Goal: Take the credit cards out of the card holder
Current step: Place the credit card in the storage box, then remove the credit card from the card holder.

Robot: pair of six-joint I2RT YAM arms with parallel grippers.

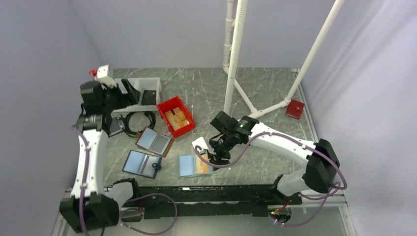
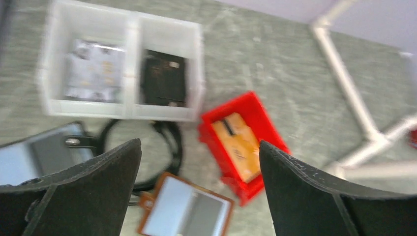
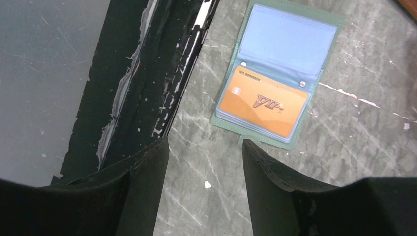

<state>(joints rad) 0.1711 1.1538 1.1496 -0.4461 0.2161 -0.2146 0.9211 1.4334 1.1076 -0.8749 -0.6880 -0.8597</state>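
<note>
The card holder (image 1: 188, 166) lies open on the table near the front edge, with a teal-green edge and pale blue clear pockets. In the right wrist view the card holder (image 3: 290, 37) shows an orange card (image 3: 263, 105) marked VIP in its nearer panel, with edges of other cards under it. The farther panel looks empty. My right gripper (image 3: 205, 147) is open and empty, just short of the holder's small tab (image 3: 242, 143). It hovers at the holder's right side in the top view (image 1: 216, 156). My left gripper (image 1: 128, 90) is open and empty, high over the back left (image 2: 199, 143).
A red bin (image 1: 163, 105) holds orange-tan cards. A white two-part bin (image 1: 158, 80) stands behind it. A brown-edged folder (image 1: 154, 141), a navy-edged folder (image 1: 142, 163) and a black cable loop (image 1: 137, 124) lie at the left. White pipe frame (image 1: 235, 59) at the back. Black rail (image 1: 206, 193) along the front.
</note>
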